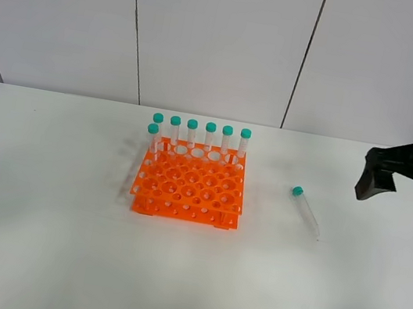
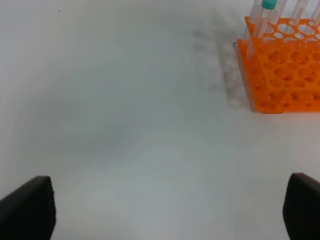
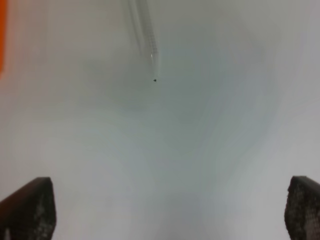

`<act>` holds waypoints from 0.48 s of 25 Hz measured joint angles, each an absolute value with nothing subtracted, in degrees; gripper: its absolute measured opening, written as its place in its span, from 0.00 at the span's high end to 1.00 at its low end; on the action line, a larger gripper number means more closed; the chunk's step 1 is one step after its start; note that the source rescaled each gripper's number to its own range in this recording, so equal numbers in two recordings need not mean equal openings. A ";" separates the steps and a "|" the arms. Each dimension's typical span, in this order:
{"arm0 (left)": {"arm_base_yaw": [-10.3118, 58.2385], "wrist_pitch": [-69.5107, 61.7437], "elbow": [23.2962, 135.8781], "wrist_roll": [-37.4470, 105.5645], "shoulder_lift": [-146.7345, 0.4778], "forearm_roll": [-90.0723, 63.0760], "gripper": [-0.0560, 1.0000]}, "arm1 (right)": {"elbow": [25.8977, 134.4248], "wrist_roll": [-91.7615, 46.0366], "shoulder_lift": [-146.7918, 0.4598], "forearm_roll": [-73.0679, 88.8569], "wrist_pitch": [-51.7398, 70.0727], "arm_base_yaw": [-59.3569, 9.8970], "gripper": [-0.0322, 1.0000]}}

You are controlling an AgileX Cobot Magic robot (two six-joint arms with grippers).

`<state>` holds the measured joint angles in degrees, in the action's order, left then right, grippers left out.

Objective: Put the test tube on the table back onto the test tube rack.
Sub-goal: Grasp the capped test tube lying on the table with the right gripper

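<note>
The test tube rack [image 1: 188, 191] stands on the table [image 1: 31, 252], with seven tubes [image 1: 210, 135] upright in its back holes. The test tube [image 1: 306, 211] lies flat to the right of the rack.

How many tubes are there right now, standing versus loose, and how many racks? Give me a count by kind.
Standing tubes in the test tube rack: 7
Test tube lying loose on the table: 1
Orange racks: 1
Total: 9 things, 8 of them tubes
</note>
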<state>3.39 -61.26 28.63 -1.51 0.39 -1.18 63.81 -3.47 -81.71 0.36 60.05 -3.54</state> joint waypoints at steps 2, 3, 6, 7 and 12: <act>3.39 -61.26 28.63 -1.51 0.39 -1.18 0.00 | 67.18 -4.72 -87.80 0.36 61.52 -3.54 0.00; 3.39 -61.26 28.63 -1.51 0.39 -1.18 0.00 | 68.81 -5.23 -90.18 0.36 62.07 -3.54 0.00; 3.39 -61.26 28.63 -1.51 0.39 -1.18 0.00 | 72.79 -6.00 -97.35 0.00 62.45 -4.42 0.00; 3.39 -61.26 28.63 -1.51 0.39 -1.18 0.00 | 73.58 -6.58 -98.88 0.00 62.29 -5.05 0.00; 3.39 -61.26 28.63 -1.51 0.39 -1.18 0.00 | 75.12 -6.89 -104.77 -0.50 59.22 -7.21 0.00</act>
<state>3.39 -61.26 28.63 -1.51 0.39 -1.18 75.12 -6.89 -104.77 -0.50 59.22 -7.21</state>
